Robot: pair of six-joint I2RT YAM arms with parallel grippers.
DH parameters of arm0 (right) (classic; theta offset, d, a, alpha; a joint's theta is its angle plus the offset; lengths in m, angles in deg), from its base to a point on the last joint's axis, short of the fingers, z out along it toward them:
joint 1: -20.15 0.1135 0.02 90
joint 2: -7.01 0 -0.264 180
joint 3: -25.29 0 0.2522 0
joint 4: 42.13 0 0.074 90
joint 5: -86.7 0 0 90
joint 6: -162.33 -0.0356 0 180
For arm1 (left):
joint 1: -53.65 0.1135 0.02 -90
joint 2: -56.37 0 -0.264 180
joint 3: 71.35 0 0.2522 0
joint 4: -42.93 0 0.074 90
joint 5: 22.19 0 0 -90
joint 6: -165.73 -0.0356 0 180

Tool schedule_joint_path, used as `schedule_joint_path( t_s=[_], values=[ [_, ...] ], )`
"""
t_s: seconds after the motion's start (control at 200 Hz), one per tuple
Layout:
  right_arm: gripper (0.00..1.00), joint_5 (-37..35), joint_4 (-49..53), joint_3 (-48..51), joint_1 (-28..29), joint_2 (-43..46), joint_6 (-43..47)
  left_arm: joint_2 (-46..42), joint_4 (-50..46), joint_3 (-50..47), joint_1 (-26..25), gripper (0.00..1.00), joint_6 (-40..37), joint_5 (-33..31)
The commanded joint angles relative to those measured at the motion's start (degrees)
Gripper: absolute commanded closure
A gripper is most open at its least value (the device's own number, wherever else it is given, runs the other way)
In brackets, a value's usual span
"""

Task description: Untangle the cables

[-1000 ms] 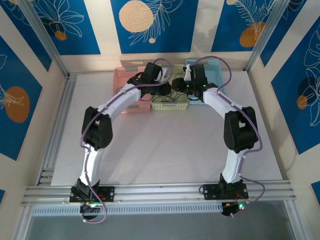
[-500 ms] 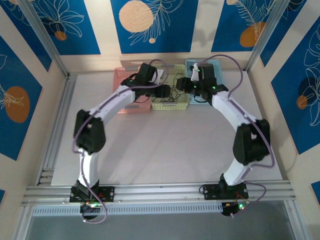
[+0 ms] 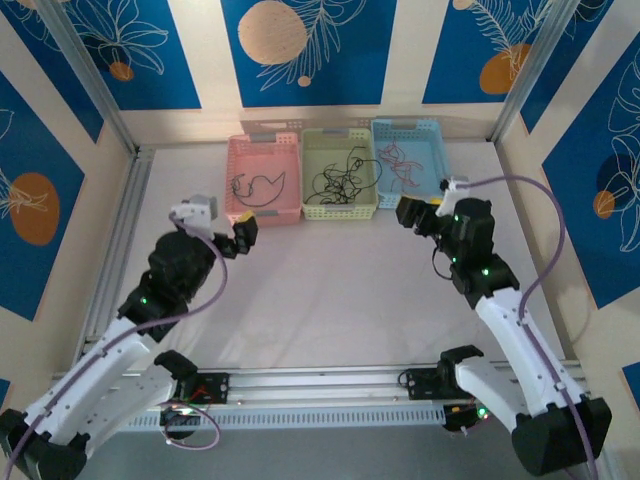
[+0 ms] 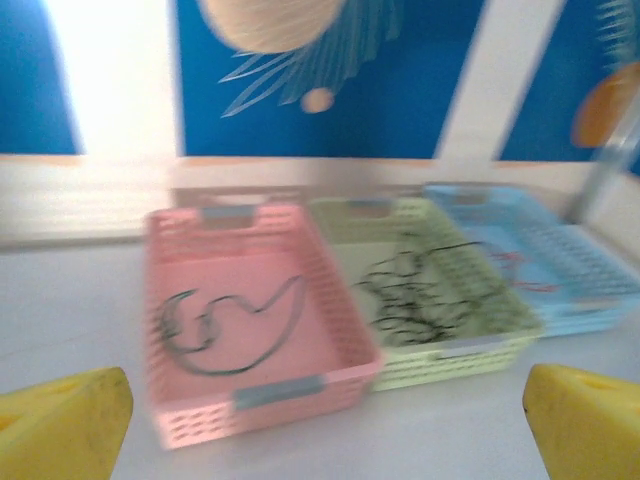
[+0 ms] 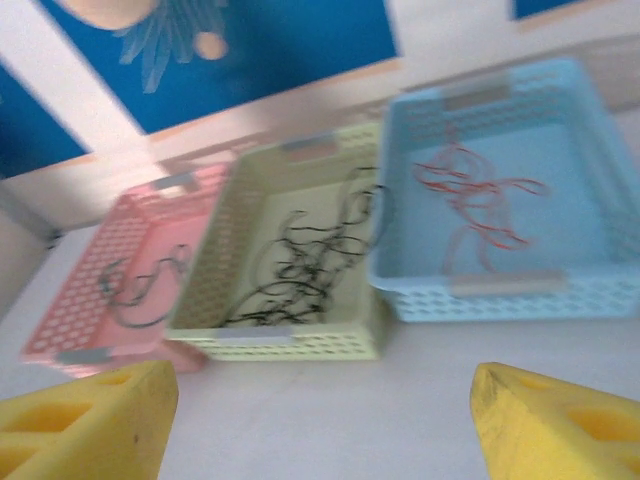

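The cables lie in three baskets at the back of the table. A single black cable (image 3: 255, 187) (image 4: 230, 320) (image 5: 140, 290) rests in the pink basket (image 3: 268, 215) (image 4: 260, 400). A tangled black clump (image 3: 338, 182) (image 4: 420, 295) (image 5: 300, 260) sits in the green basket (image 3: 340, 212) (image 5: 290, 345). A thin red cable (image 3: 400, 165) (image 5: 480, 200) lies in the blue basket (image 3: 408, 124) (image 5: 510, 295). My left gripper (image 3: 240, 238) (image 4: 328, 400) hovers open in front of the pink basket, holding nothing. My right gripper (image 3: 412, 215) (image 5: 325, 400) is open and empty, just in front of the blue basket.
The baskets stand side by side against the back wall. White tabletop (image 3: 330, 290) stretches between them and the arm bases. Metal frame rails (image 3: 320, 385) run along the near edge and the left side.
Both arms have pulled back from over the baskets toward the near side, the left arm rising. Both grippers have opened; the cables stay lying in the baskets.
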Motion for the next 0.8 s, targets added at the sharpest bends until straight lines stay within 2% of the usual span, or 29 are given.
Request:
schedule_joint_path(
  t_s=[0.0,0.15,0.25,0.35,0.41,0.48,0.53,0.61,0.67,0.725,0.79],
  values=[
    [0.23,-9.9,-2.2,6.9,-3.2,4.0,-2.8,-2.7,6.4,-7.8,0.2,0.0,-3.8,-17.1],
    [0.24,-12.7,-10.4,17.0,-8.8,5.8,-2.1,-0.6,16.6,-15.7,0.6,0.0,-8.7,-25.8],
    [0.25,-12.7,-15.5,20.5,-10.2,3.5,-0.9,5.2,25.9,-19.4,2.3,0.0,-11.7,-26.1],
    [0.27,-9.5,-24.1,22.7,-10.0,-1.6,2.5,13.5,37.2,-22.0,4.6,0.0,-15.4,-25.5],
    [0.29,-9.6,-29.6,23.6,-9.9,-6.3,3.6,16.0,38.4,-21.4,6.6,0.0,-17.6,-19.9],
    [0.29,-10.1,-35.1,24.3,-9.1,-11.7,4.9,21.1,40.3,-20.6,10.9,0.0,-16.4,-13.7],
    [0.29,-11.7,-42.8,26.0,-7.8,-15.9,7.3,25.7,42.9,-20.3,13.0,0.0,-16.6,-11.7],
    [0.29,-11.9,-53.2,27.7,-6.9,-22.6,9.1,32.8,54.9,-22.9,15.1,0.0,-18.2,-8.4],
    [0.3,-12.8,-51.9,26.0,-5.7,-23.6,12.3,38.1,64.8,-24.5,16.1,0.0,-21.0,-6.8],
    [0.31,-13.4,-59.2,27.2,-5.6,-26.7,15.0,41.6,70.0,-25.1,18.0,0.0,-21.5,-2.7],
    [0.31,-13.1,-65.1,28.3,-7.1,-31.3,13.5,47.1,72.9,-24.8,20.9,0.0,-18.2,1.0]
  ],
)
